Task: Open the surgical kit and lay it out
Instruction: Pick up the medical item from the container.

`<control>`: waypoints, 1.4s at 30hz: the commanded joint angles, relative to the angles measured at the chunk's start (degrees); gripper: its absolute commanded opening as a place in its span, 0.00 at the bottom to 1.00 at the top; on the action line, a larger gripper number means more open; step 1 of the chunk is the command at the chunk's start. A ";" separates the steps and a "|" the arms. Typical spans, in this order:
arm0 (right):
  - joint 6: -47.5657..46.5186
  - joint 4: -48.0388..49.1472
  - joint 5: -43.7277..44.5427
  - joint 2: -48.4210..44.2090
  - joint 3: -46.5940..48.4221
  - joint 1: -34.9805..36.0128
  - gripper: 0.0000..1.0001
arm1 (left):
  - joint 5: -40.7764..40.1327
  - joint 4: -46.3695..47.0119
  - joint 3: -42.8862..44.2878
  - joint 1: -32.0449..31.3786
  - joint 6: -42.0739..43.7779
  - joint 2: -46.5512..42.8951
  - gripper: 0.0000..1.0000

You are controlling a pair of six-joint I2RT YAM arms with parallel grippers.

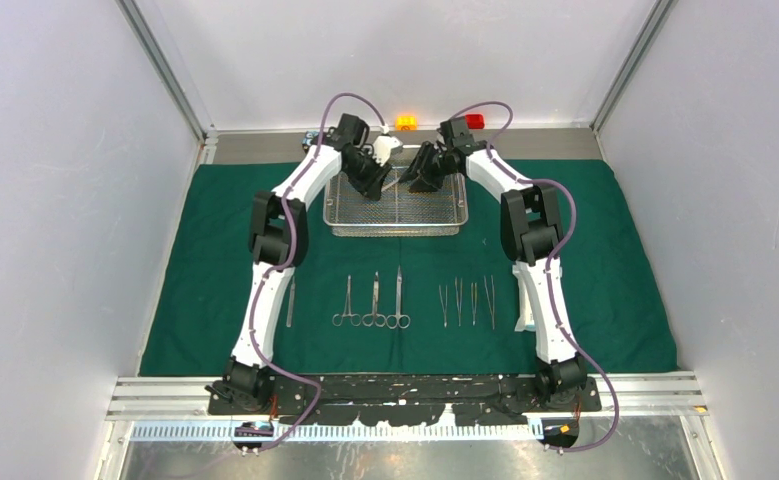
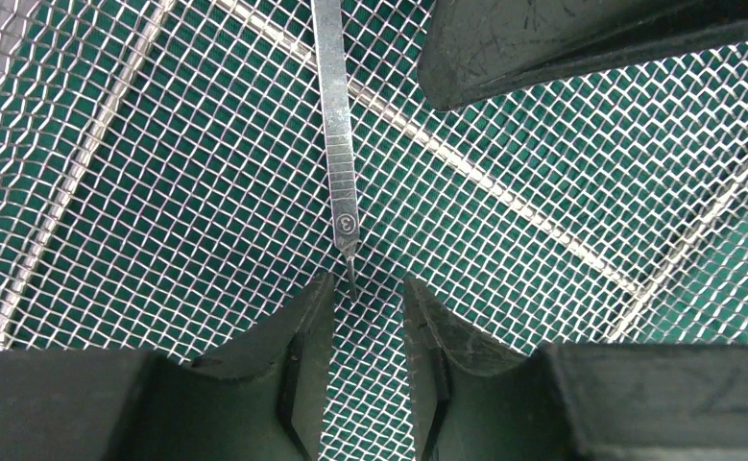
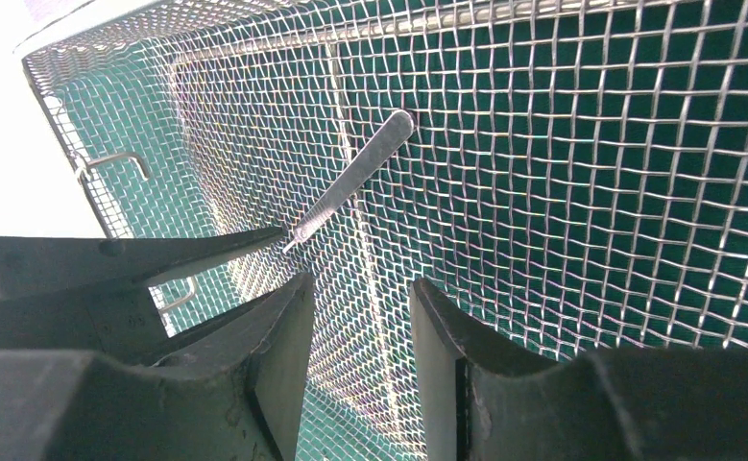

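Observation:
The green cloth (image 1: 215, 260) lies spread flat, with the wire-mesh tray (image 1: 397, 228) at its back middle. Both grippers reach down into the tray. A slim flat steel handle (image 2: 336, 125) lies on the mesh, its thin tip just ahead of my left gripper (image 2: 368, 288), which is open and holds nothing. The same handle (image 3: 355, 178) runs up and to the right of my right gripper (image 3: 360, 288), open over bare mesh. Ring-handled scissors and forceps (image 1: 374, 302) and tweezers (image 1: 466, 303) lie in a row in front of the tray. A pale packet (image 1: 525, 305) shows partly behind the right arm.
Another slim steel tool (image 1: 290, 300) lies beside the left arm. An orange block (image 1: 406, 122) and a red block (image 1: 475, 121) sit on the ledge behind the cloth. The tray's mesh walls (image 3: 101, 125) rise close around both grippers, whose fingers nearly meet.

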 commanded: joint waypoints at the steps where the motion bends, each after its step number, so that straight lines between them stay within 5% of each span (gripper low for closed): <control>1: -0.73 -0.55 0.41 -4.84 0.60 -0.10 0.47 | -3.53 1.18 -1.79 -0.65 3.24 -2.68 0.32; 31: -0.64 -0.55 0.67 -4.63 1.03 -0.46 0.47 | -6.77 -7.09 5.18 -1.83 5.26 3.20 0.02; 42: 1.47 0.14 0.33 -3.72 2.36 0.26 0.46 | -5.47 -2.37 4.53 -1.44 -4.03 1.13 0.00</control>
